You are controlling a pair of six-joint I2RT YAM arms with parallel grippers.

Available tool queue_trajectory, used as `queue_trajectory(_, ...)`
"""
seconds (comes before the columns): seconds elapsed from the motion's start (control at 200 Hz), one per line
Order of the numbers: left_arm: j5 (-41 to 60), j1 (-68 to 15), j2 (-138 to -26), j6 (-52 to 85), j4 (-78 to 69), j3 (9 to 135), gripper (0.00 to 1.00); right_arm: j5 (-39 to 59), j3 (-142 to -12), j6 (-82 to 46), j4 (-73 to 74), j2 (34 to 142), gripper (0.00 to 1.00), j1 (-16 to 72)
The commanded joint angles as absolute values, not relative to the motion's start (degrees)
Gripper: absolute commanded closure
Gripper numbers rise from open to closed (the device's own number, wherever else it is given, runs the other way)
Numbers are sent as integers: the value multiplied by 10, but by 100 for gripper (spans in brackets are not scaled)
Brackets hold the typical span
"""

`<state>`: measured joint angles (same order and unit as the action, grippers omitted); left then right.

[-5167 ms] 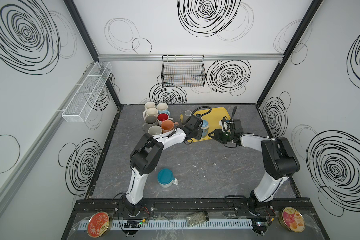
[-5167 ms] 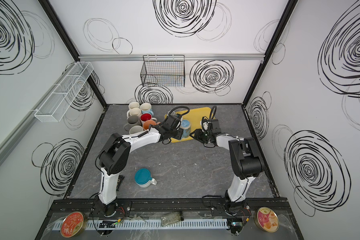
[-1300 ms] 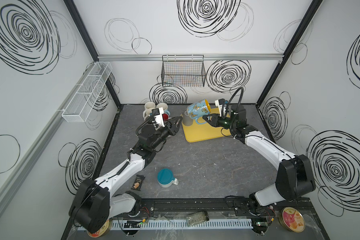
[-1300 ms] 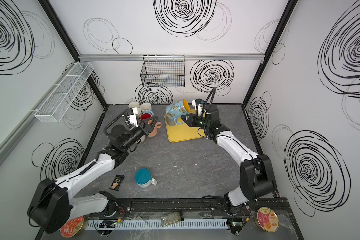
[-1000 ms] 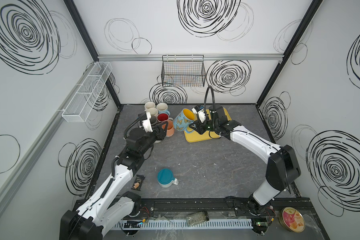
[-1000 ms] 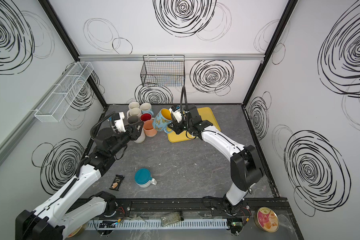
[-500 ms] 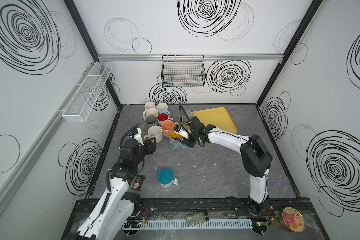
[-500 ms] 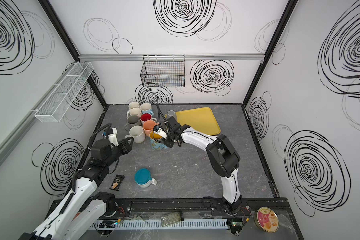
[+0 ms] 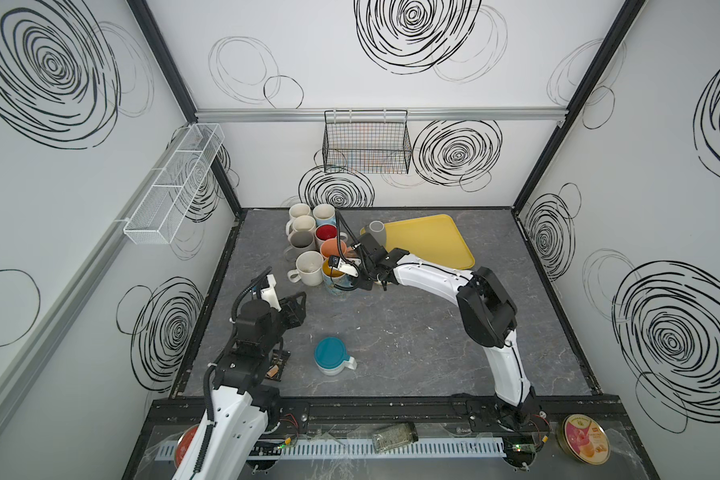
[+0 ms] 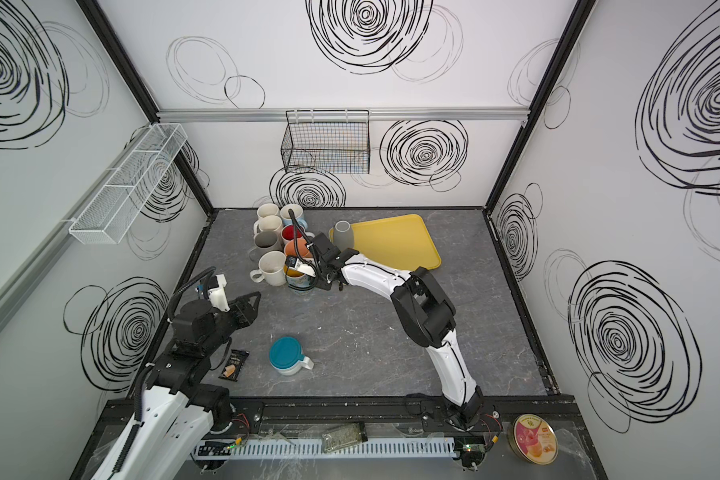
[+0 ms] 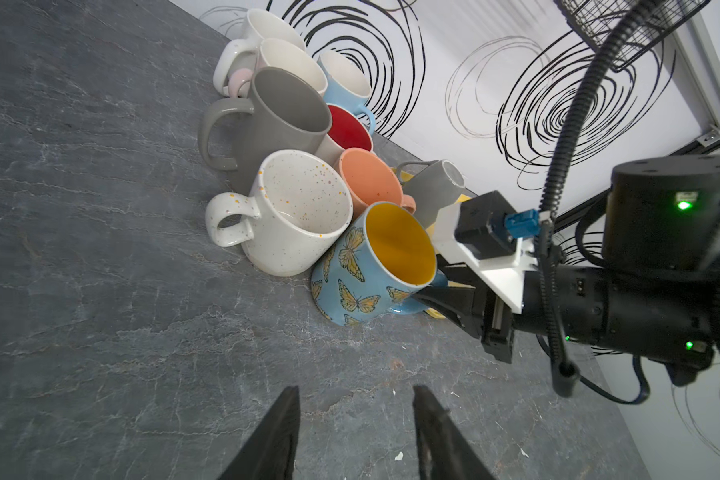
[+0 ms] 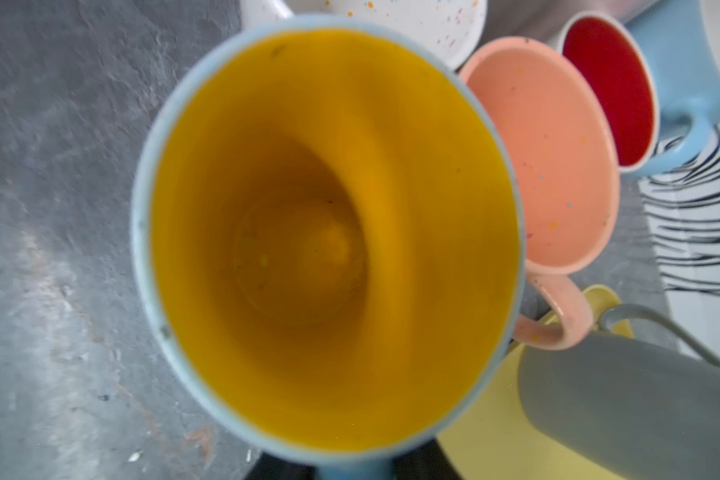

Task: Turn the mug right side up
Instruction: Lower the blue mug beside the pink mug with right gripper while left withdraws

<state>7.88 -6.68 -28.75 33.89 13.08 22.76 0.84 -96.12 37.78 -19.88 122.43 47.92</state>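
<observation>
The left arm sits folded low, well short of the butterfly mug [image 11: 350,282]. Its left tool [image 11: 356,390] hovers over the tabletop [image 11: 142,332], fingers parted and empty. Beyond, the right arm stretches across to the mug, which sits mouth up just beside a speckled mug [image 11: 300,216]. The right tool [image 12: 354,467] flanks the mug's handle; whether it is clamped or loosened, I cannot tell.

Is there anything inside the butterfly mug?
The butterfly mug looks empty: the right wrist view shows only its orange-yellow inside down to the bottom, though blurred. In both top views the right arm covers part of the opening.
</observation>
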Motion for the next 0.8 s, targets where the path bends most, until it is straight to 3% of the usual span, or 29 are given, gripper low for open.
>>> queue_trajectory(0.0, 71, -64, -273, 358, 129, 220, 52, -31, -974, 403, -183, 1228, 57, 478)
queue_trajectory(0.2, 63, -72, -278, 354, 136, 227, 52, -46, -956, 404, -175, 1209, 46, 477)
queue_trajectory(0.796, 47, -95, -287, 357, 122, 232, 52, -15, -909, 338, -199, 1124, 45, 443)
